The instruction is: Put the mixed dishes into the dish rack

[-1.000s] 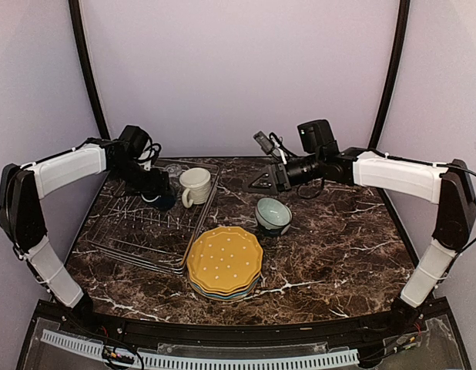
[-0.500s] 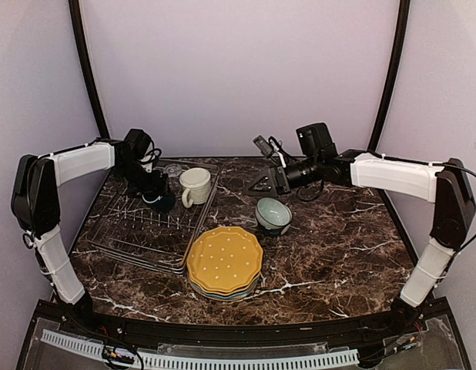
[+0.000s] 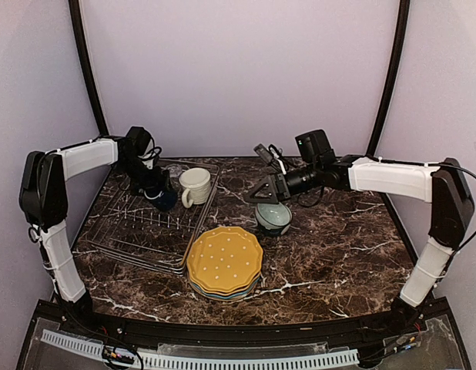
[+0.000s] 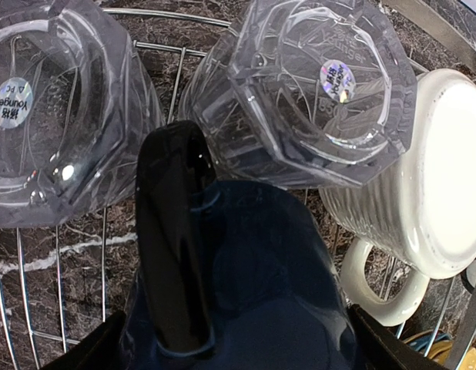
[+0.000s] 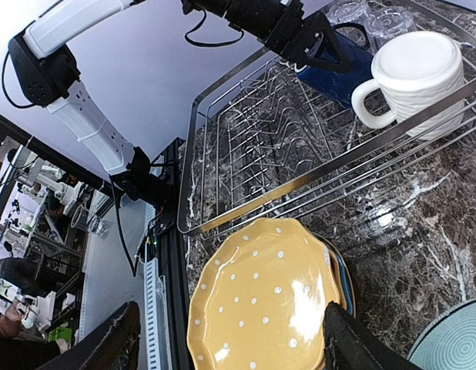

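Left gripper (image 3: 152, 186): fingers flanking dark navy mug (image 4: 253, 262); actual grip cannot be told.
Dark navy mug: in dish rack (image 3: 130, 225), 8 o'clock of cream ribbed mug (image 3: 195, 185).
Right gripper (image 3: 263, 190): spread wide, 11 o'clock of pale green bowl (image 3: 273, 216).

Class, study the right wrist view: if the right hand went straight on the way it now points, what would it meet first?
Most likely the yellow dotted plate, which sits framed between the open fingers of the right hand, though depth is unclear from this view.
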